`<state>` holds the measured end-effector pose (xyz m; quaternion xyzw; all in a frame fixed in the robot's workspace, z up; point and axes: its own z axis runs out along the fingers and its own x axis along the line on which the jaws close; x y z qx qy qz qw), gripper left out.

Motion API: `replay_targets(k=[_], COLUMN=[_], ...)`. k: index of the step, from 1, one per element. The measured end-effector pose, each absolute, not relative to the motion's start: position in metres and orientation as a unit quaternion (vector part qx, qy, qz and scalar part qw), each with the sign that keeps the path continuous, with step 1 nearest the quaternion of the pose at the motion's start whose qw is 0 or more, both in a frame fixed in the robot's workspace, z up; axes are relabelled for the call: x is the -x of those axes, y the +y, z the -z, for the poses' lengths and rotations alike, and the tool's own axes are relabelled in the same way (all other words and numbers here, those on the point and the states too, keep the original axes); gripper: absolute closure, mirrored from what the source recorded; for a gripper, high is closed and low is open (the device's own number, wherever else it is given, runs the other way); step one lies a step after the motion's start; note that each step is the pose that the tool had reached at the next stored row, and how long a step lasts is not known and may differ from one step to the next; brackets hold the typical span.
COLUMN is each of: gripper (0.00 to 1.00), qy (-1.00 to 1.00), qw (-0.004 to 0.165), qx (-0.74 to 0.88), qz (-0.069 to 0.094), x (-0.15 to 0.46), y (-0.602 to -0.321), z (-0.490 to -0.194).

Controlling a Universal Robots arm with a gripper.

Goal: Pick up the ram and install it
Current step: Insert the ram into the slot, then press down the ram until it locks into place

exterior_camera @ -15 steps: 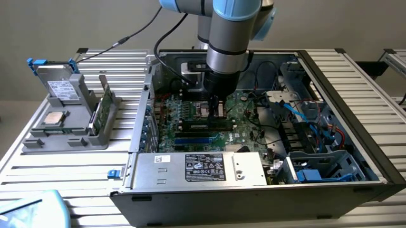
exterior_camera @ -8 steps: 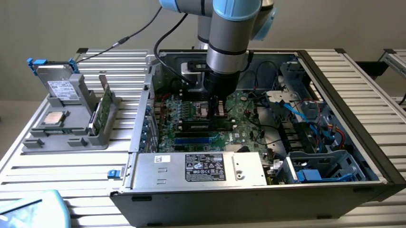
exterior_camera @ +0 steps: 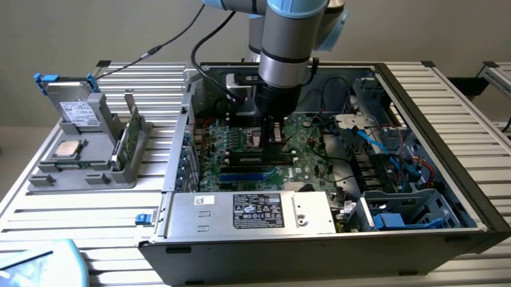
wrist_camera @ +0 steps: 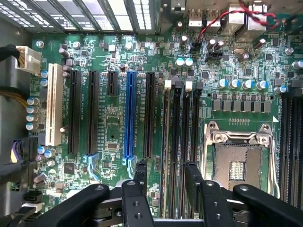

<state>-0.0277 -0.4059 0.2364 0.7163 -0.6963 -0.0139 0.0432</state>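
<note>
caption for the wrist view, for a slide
Open gripper poised over the memory slots of the motherboard, beside the processor socket.

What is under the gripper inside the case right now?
Under the open gripper lie long black memory slots, with a thin green edge, likely the ram, standing in one. One end of the slots is covered by the gripper's body.

Plain grey-beige wall [exterior_camera: 96, 30] from 10 to 2 o'clock in exterior view, bare and matte. Ribbed silver aluminium table [exterior_camera: 80, 209] from 3 round to 9 o'clock, slats running side to side. Corner of second ribbed table [exterior_camera: 496, 75] at 2 o'clock, just beside first. Soft even light, faint shadows.
</note>
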Motion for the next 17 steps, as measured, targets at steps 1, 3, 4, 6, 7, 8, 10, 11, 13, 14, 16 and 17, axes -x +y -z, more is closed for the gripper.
replay_targets(k=[1, 3, 4, 6, 7, 8, 10, 11, 13, 14, 16, 17], gripper=[0.54, 0.63, 0.69, 0.75, 0.81, 0.81, 0.89, 0.89, 0.89, 0.89, 0.89, 0.89], qy=[-0.696, -0.696, -0.696, -0.696, -0.696, -0.696, -0.696, -0.696, -0.696, -0.696, -0.696, -0.696], qw=[0.043, 0.043, 0.043, 0.043, 0.043, 0.043, 0.043, 0.043, 0.043, 0.043, 0.043, 0.043], qx=[-0.716, -0.716, -0.716, -0.716, -0.716, -0.716, -0.716, -0.716, -0.716, -0.716, -0.716, -0.716], qz=[0.014, 0.014, 0.014, 0.014, 0.014, 0.014, 0.014, 0.014, 0.014, 0.014, 0.014, 0.014], x=[0.0282, 0.0282, 0.0282, 0.0282, 0.0282, 0.0282, 0.0283, 0.0283, 0.0282, 0.0282, 0.0282, 0.0283], y=[-0.4059, -0.4059, -0.4059, -0.4059, -0.4059, -0.4059, -0.4059, -0.4059, -0.4059, -0.4059, -0.4059, -0.4059], z=[-0.2403, -0.2404, -0.2405, -0.2405, -0.2405, -0.2405, -0.2405, -0.2405, -0.2405, -0.2405, -0.2405, -0.2405])
